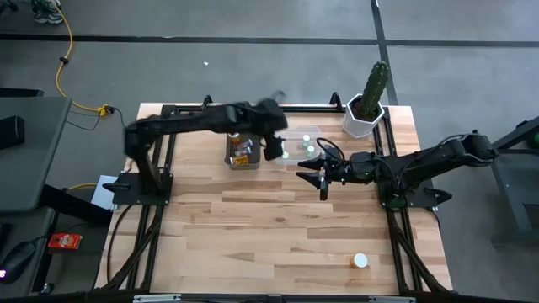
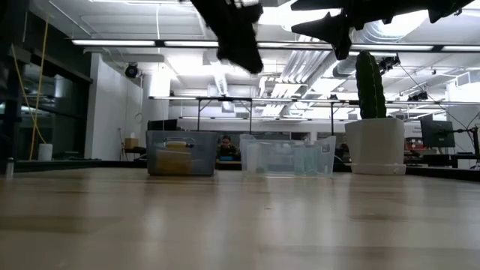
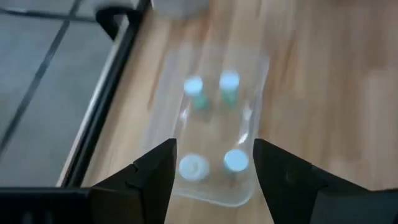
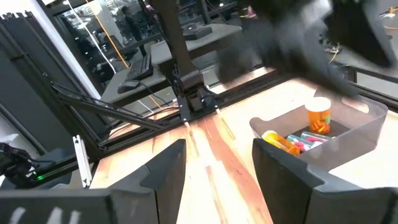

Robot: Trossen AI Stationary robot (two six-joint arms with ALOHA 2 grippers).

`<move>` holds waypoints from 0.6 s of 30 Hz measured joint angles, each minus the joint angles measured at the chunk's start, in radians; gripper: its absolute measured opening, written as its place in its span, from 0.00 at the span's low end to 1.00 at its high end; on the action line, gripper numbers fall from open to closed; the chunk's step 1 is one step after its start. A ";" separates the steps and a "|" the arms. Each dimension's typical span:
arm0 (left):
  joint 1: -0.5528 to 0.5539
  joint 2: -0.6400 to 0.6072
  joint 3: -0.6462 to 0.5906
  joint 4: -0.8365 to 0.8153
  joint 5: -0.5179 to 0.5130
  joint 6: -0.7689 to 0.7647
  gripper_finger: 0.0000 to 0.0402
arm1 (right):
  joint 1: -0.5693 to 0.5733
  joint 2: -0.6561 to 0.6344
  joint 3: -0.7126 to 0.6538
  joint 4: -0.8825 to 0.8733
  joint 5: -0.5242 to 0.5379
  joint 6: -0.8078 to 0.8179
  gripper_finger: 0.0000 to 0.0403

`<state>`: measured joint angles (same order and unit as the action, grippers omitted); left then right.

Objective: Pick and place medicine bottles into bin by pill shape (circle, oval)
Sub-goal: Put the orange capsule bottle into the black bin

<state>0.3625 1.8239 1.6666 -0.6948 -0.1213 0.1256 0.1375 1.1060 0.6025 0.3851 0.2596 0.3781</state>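
My left gripper (image 1: pixel 272 152) hovers open and empty over the clear bin (image 1: pixel 303 145), between it and the grey bin (image 1: pixel 242 152). In the left wrist view my left gripper (image 3: pixel 214 154) looks down on the clear bin (image 3: pixel 214 124), which holds several pale bottles with white caps (image 3: pixel 229 84). The grey bin (image 4: pixel 323 134) holds an upright amber bottle and several other small containers. My right gripper (image 1: pixel 312 174) is open and empty, just nearer than the clear bin and above the table; it also shows in its wrist view (image 4: pixel 217 149). One white-capped bottle (image 1: pixel 360 261) stands alone on the table near the front right.
A white pot with a green cactus (image 1: pixel 368 101) stands at the far right corner, next to the clear bin. Black frame rails (image 1: pixel 168 168) run along both table sides and the far edge. The bare wooden tabletop (image 1: pixel 269 236) spreads across the near half.
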 joint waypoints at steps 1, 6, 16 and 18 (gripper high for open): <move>0.007 -0.036 -0.005 0.008 0.022 -0.027 0.50 | 0.000 0.000 0.000 0.000 0.000 -0.002 0.44; 0.001 -0.245 -0.127 0.187 0.138 -0.147 0.49 | 0.000 0.000 0.000 0.000 0.000 -0.021 0.44; -0.177 -0.731 -0.841 0.886 0.145 -0.378 0.49 | 0.000 0.000 0.000 0.008 0.000 -0.021 0.44; -0.219 -0.805 -0.966 0.987 0.100 -0.424 0.49 | 0.000 0.000 0.000 0.008 0.000 -0.021 0.44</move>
<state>0.1438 1.0189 0.7003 0.2917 -0.0214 -0.2987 0.1375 1.1057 0.6025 0.3927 0.2592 0.3574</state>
